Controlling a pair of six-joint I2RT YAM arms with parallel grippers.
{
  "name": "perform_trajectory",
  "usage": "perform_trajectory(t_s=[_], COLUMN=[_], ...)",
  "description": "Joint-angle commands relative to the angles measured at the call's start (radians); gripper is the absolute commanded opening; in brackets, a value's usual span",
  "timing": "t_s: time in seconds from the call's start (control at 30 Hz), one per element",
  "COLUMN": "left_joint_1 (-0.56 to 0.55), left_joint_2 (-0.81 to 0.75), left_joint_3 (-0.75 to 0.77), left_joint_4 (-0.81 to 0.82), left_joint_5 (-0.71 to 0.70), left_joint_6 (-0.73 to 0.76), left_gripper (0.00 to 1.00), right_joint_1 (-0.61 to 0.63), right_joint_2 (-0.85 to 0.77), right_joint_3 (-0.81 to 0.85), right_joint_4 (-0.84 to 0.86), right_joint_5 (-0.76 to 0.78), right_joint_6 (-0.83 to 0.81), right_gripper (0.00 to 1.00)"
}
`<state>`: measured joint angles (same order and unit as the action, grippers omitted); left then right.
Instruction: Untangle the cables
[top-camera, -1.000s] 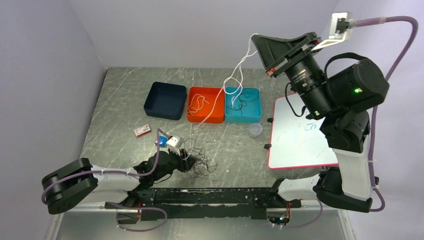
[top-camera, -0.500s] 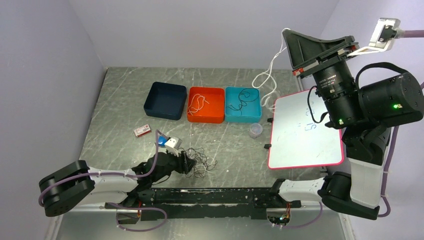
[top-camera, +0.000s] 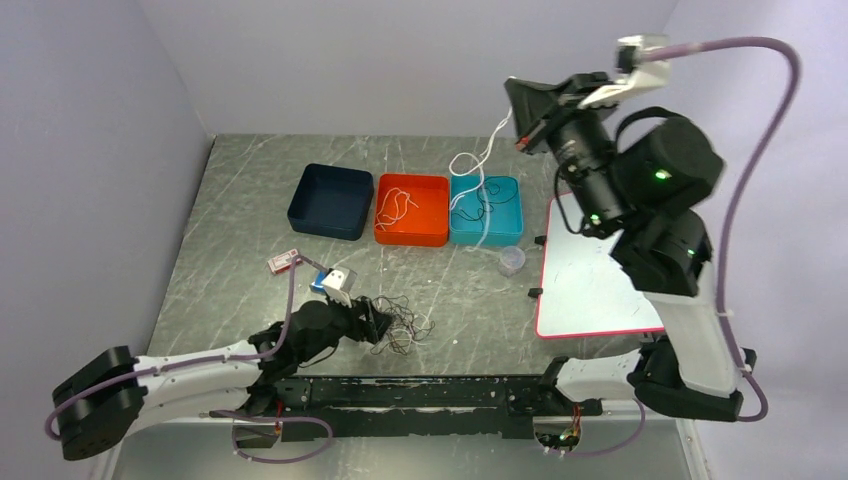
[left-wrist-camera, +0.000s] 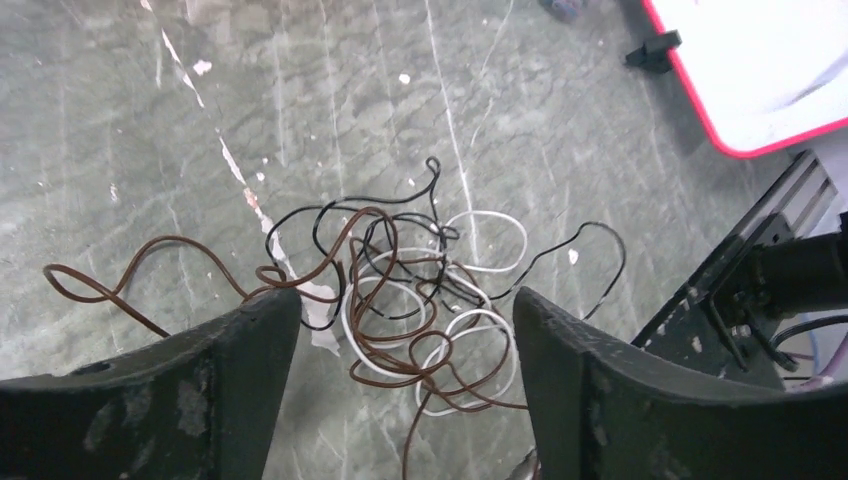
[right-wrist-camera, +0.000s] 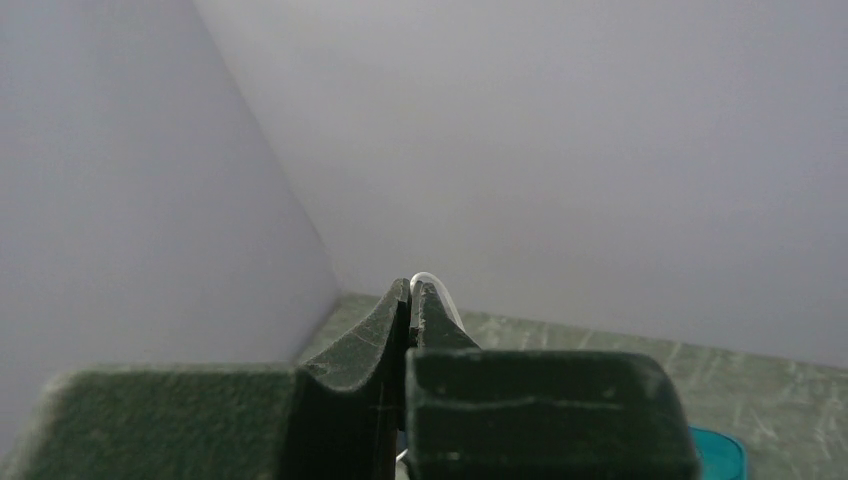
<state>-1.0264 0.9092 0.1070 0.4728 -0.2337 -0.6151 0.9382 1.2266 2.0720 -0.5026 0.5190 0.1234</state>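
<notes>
A tangle of brown, black and white cables (left-wrist-camera: 410, 300) lies on the table near the front edge, also visible from above as the cables (top-camera: 402, 322). My left gripper (left-wrist-camera: 405, 310) hovers low over it, open, its fingers (left-wrist-camera: 250, 340) either side of the loops and holding nothing; from above, this left gripper (top-camera: 378, 325) sits at the tangle's left side. My right gripper (top-camera: 515, 100) is raised high at the back, shut on a white cable (top-camera: 478, 160) that hangs down over the teal bin (top-camera: 510, 215). In the right wrist view, the white cable (right-wrist-camera: 428, 280) pokes out of the right gripper (right-wrist-camera: 413, 287).
A dark blue bin (top-camera: 330, 200), an orange bin (top-camera: 437, 205) with a white cable and the teal bin with a dark cable stand in a row at the back. A red-framed whiteboard (top-camera: 590, 270), a clear cup (top-camera: 511, 261) and a small red-white box (top-camera: 284, 262) lie about.
My left gripper has opened wide over the tangle. The right arm swung right, then back left, carrying the white cable, which now hangs over the teal bin.
</notes>
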Motion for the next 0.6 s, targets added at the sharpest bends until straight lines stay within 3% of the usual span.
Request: perform_trajectory(t_s=[0.0,0.1,0.43,0.57], left_joint_1=[0.005,0.005,0.005,0.005], left_joint_2=[-0.105,-0.173,-0.267,-0.281], left_joint_3=[0.068,0.093,0.113,0.114], left_joint_4=[-0.183,-0.267,-0.409,-0.423], left_joint_5=[-0.057,-0.073,-0.103,-0.104], left_joint_6=[-0.028,-0.035,-0.061,-0.068], left_gripper=[0.88,0.96,0.95,0.95], right_joint_1=[0.004,0.005,-0.008,-0.071], right_joint_2=[0.04,0.085,0.267,0.362], right_joint_3=[-0.015,-0.015,0.064,0.127], right_joint_4=[0.017,0.033,0.142,0.14], right_joint_5=[0.049,0.055,-0.003,-0.065], right_joint_6=[-0.083,-0.112,-0.172,-0.161], right_gripper=[0.0,0.0,0.0,0.0])
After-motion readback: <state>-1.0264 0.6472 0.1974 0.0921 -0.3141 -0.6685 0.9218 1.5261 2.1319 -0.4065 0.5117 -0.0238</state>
